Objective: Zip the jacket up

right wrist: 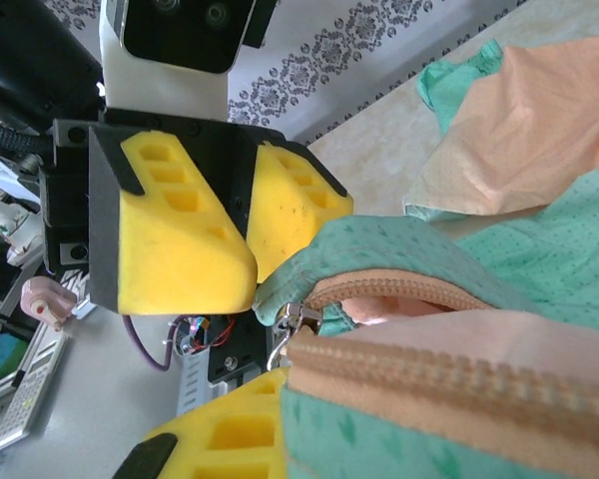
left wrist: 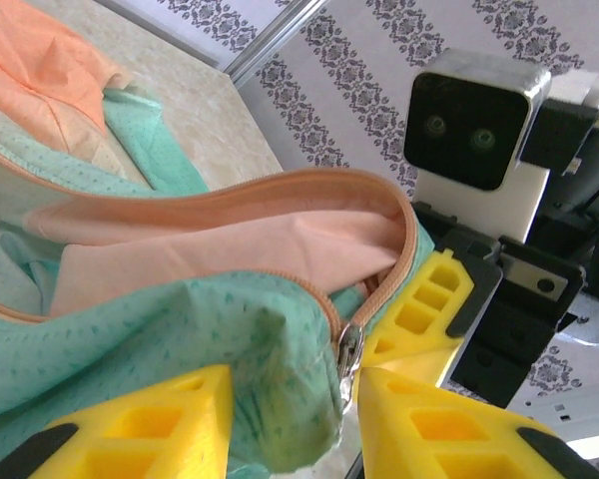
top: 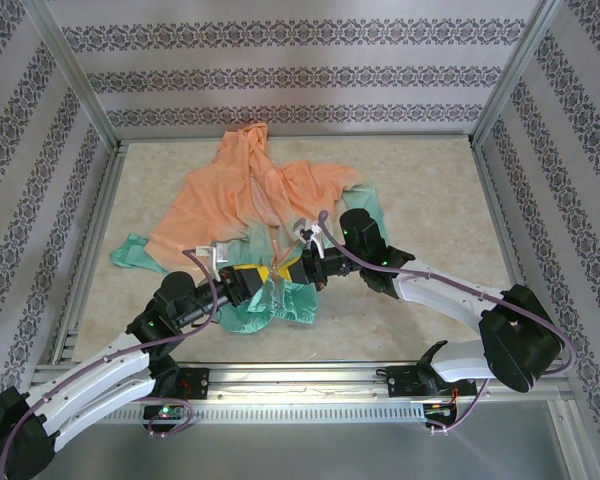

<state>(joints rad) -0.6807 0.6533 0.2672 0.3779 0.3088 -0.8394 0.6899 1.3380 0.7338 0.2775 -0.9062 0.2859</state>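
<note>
Left gripper (top: 255,280) sits on the mint hem (left wrist: 230,329) of the jacket (top: 250,190), fingers (left wrist: 150,424) a narrow gap apart with the hem corner and zip slider (left wrist: 349,347) between them; I can't tell if it's actually pinching. The jacket lies crumpled on the bench (top: 430,200), orange hood at the far side, mint hem nearest the arm bases, zipper tape open above the slider. Right gripper (top: 292,272) faces the left one tip to tip at the same hem corner, one finger (right wrist: 215,439) under the zipper edge with cloth draped over it; grip can't be told.
</note>
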